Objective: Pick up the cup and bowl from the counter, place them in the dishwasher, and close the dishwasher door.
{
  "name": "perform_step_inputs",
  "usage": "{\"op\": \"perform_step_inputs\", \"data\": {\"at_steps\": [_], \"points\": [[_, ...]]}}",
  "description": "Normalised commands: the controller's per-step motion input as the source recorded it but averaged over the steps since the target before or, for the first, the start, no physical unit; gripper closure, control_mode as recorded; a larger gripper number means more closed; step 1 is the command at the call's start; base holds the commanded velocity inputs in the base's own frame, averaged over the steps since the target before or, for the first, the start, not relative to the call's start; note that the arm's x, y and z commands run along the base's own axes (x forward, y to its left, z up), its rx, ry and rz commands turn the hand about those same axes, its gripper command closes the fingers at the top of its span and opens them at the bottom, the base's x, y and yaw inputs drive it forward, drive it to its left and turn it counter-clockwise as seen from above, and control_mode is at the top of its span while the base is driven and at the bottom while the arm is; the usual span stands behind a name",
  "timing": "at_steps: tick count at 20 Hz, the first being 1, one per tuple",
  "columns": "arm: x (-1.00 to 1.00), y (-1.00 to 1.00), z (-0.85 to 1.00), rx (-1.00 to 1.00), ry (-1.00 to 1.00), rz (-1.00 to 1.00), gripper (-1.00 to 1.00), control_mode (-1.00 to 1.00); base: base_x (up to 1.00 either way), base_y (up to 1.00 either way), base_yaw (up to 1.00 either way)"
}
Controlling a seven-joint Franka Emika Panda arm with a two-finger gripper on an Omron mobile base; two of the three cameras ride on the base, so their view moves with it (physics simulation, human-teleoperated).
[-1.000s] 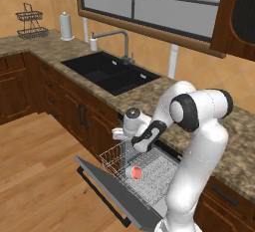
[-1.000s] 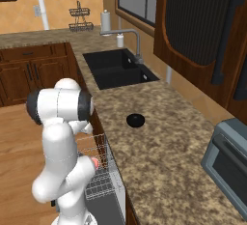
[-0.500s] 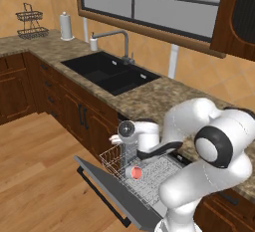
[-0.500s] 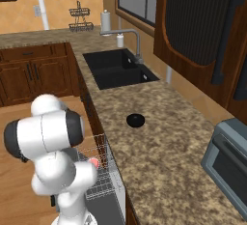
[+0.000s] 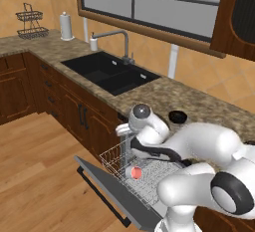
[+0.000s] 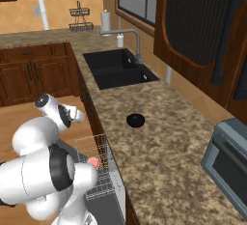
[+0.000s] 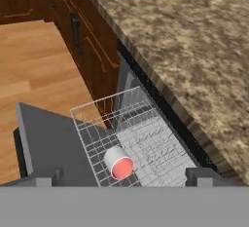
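The claw [image 7: 119, 176] hangs wide open and empty. Just below it the cup [image 7: 119, 162] lies on its side in the dishwasher [image 7: 146, 145] rack; the bowl [image 6: 135, 119] sits apart on the counter [image 6: 164, 142].

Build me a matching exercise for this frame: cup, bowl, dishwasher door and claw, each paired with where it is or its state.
Things:
1. cup
2. bowl
3. dishwasher door
4. claw

Places or states:
A. folded down, open
B. on the counter
C. open, holding nothing
D. on its side in the wire rack

Pairs: 1-D, 2-B, 3-A, 4-C
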Motion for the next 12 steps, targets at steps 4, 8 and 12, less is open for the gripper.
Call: {"op": "perform_step_inputs", "data": {"at_steps": [4, 8, 12], "points": [[0.00, -0.07, 1.00, 0.00, 0.36, 0.21, -1.00, -1.00, 0.00, 0.00, 0.00], [0.00, -0.06, 0.41, -0.07, 0.35, 0.02, -1.00, -1.00, 0.00, 0.00, 0.00], [0.01, -0.40, 0.00, -0.05, 0.15, 0.00, -1.00, -1.00, 0.00, 0.00, 0.00]]}}
